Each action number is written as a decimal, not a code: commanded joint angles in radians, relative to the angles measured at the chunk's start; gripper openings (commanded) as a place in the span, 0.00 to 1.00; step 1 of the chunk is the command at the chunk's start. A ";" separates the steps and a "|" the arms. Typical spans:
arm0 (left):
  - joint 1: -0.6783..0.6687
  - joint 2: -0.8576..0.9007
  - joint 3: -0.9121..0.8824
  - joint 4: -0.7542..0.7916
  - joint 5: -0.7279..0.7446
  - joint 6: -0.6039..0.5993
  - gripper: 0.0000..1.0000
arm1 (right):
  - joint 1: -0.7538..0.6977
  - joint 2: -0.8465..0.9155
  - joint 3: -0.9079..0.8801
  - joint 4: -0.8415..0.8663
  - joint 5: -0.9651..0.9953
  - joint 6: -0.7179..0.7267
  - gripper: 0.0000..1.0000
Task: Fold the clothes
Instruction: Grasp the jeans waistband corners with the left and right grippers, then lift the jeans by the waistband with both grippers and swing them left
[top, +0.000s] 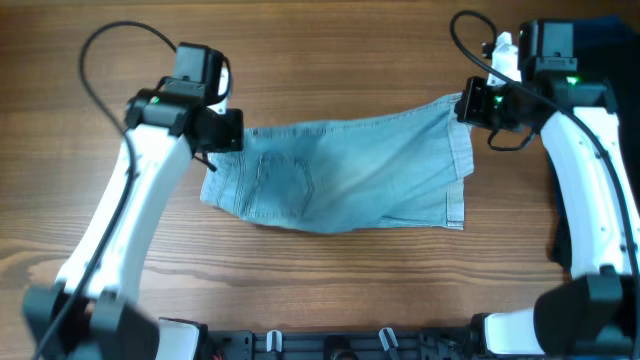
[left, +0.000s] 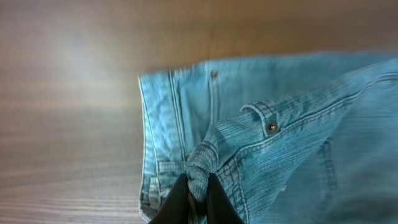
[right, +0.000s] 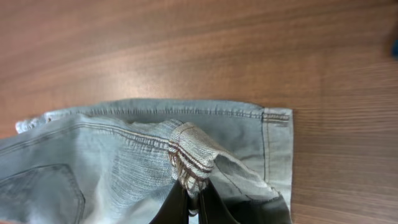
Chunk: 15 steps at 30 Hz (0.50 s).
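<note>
A brown wood-grain table (top: 330, 290) carries everything here. Across its middle lies a pair of faded light blue denim shorts (top: 340, 180), waistband to the left, hems to the right, a stitched back pocket (top: 285, 180) facing up. The near edge lies flat on the wood; both far corners are bunched up

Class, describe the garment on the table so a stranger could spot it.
On the wooden table, at its middle, lie the shorts. Only they are faded light blue denim, pinched by the left claw and the right claw.
</note>
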<state>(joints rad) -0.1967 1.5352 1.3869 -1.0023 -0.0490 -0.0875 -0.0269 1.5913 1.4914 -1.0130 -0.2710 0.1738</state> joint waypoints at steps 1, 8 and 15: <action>0.002 -0.246 0.009 0.043 -0.023 -0.006 0.04 | 0.000 -0.132 0.001 0.015 0.048 0.039 0.04; 0.002 -0.614 0.009 0.084 0.014 0.005 0.04 | 0.000 -0.362 0.001 0.026 0.123 0.100 0.04; 0.002 -0.869 0.103 0.123 0.060 0.005 0.04 | 0.000 -0.590 0.044 0.025 0.123 0.119 0.04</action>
<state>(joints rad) -0.1963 0.7582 1.3941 -0.9073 -0.0265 -0.0872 -0.0273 1.0950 1.4906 -0.9920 -0.1818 0.2684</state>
